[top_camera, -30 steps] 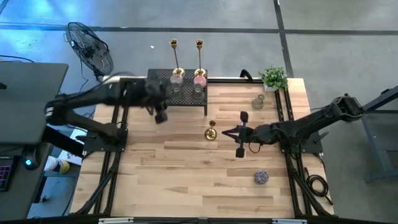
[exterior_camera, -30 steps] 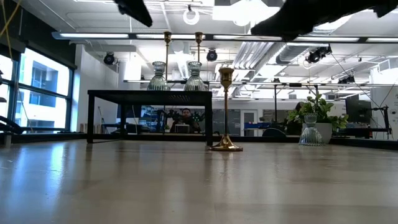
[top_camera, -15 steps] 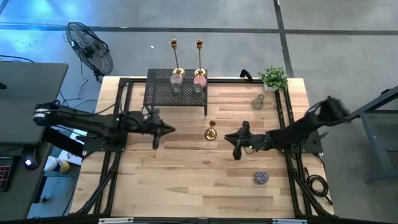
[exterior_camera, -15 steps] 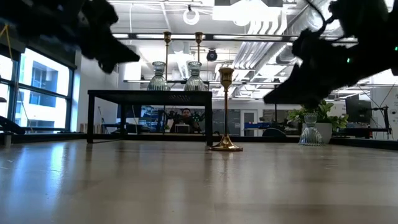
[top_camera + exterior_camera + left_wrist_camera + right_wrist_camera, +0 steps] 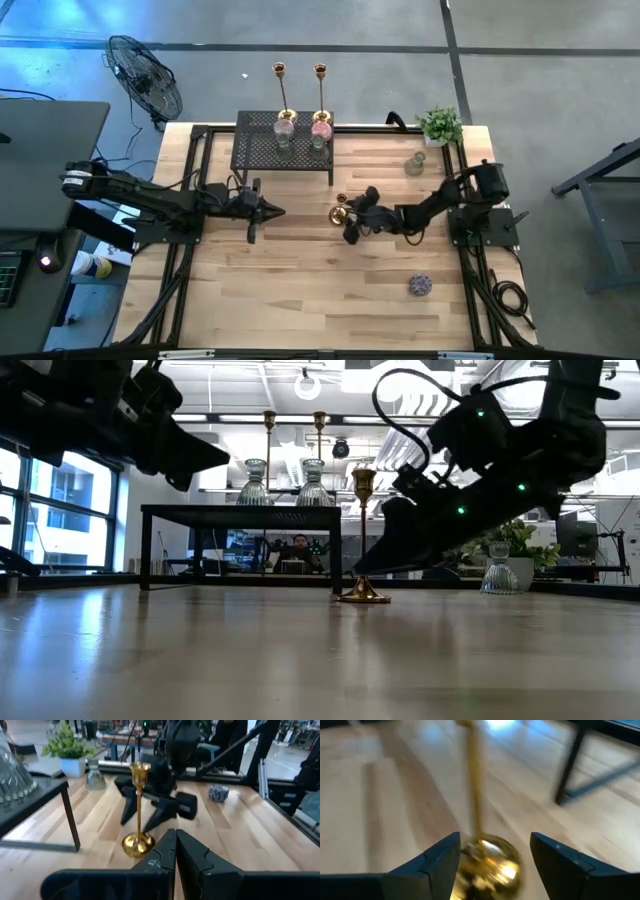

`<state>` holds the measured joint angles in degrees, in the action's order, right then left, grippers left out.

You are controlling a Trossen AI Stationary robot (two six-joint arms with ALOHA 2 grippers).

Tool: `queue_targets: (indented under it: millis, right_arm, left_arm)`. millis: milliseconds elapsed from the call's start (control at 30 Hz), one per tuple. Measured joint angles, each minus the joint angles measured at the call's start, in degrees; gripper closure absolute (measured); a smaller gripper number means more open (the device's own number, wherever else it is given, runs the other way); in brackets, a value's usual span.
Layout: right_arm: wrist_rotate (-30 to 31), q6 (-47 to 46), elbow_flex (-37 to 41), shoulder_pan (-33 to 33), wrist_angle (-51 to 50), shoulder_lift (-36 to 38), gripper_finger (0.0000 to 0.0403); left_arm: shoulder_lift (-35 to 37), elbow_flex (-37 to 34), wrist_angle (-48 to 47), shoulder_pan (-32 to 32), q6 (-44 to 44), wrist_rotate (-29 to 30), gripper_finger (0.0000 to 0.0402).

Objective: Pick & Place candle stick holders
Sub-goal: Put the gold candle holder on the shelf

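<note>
A gold candlestick [image 5: 340,212] stands upright on its round base on the table in front of the black mesh rack [image 5: 255,150]. It also shows in the low view [image 5: 363,530] and the left wrist view [image 5: 138,810]. My right gripper [image 5: 350,218] is open and low, with a finger on each side of the candlestick's base [image 5: 490,865]; I cannot tell whether they touch it. My left gripper [image 5: 268,210] is shut and empty, just left of the candlestick and pointing at it. Two more gold candlesticks [image 5: 283,95] and small holders [image 5: 320,128] stand on the rack.
A pale green holder [image 5: 414,165] stands at the far right beside a potted plant [image 5: 440,125]. A purple holder [image 5: 420,286] lies near the right front. The rack's legs [image 5: 70,815] stand close to the candlestick. Bare wood lies toward the near edge.
My right gripper has come down and gone toward the table's left, up to the lone gold candlestick, and now straddles its base. My left gripper has dropped from beside the rack but stayed well above the table, then kept still. The candlestick has not moved.
</note>
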<state>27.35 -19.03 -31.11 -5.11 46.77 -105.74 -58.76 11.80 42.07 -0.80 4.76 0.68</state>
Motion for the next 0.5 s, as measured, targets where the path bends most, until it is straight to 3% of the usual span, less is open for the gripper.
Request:
queue_targets:
  millis: [200,333,500]
  right_arm:
    - [-2.1,4.1,-2.3,0.6,2.1,-0.9,0.0217]
    - [1.1,4.3,-2.2,0.3,2.0,-1.0,0.0292]
    - [-1.1,6.4,-2.4,-1.2,3.1,-0.8,0.0389]
  left_arm:
    - [-5.6,0.1,6.1,0.0,-0.2,0.3,0.0397]
    - [-10.0,0.6,8.4,0.0,1.3,-0.3,0.0396]
    - [-16.0,5.0,8.4,-2.9,3.0,3.1,0.0391]
